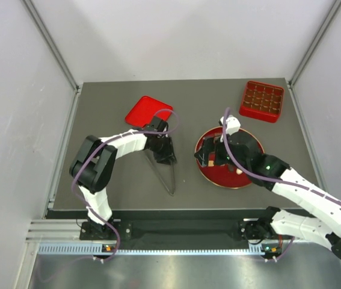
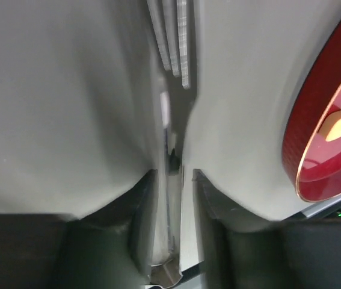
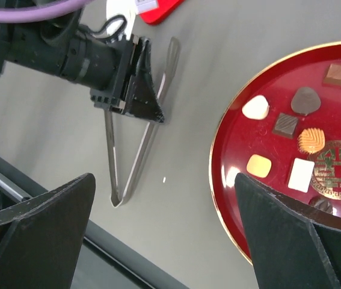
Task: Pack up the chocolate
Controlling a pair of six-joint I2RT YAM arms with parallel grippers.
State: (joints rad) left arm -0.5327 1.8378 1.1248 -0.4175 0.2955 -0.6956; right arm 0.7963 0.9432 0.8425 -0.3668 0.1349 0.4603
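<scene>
right wrist — chocolate (image 3: 285, 124) on plate (image 3: 230, 180) | top external — mostly hidden

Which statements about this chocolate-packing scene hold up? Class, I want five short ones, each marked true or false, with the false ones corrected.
1. The chocolate lies on the round red plate. True.
2. The right gripper is shut on a piece of chocolate. False: its jaws stand wide open and hold nothing.
3. The tongs lie on the table beside the plate, with the left gripper at them. True.
4. The compartment tray sits at the near left corner. False: it is at the far right of the table.
5. The flat red lid covers the tray. False: it lies apart, at the far side of the left gripper.
</scene>
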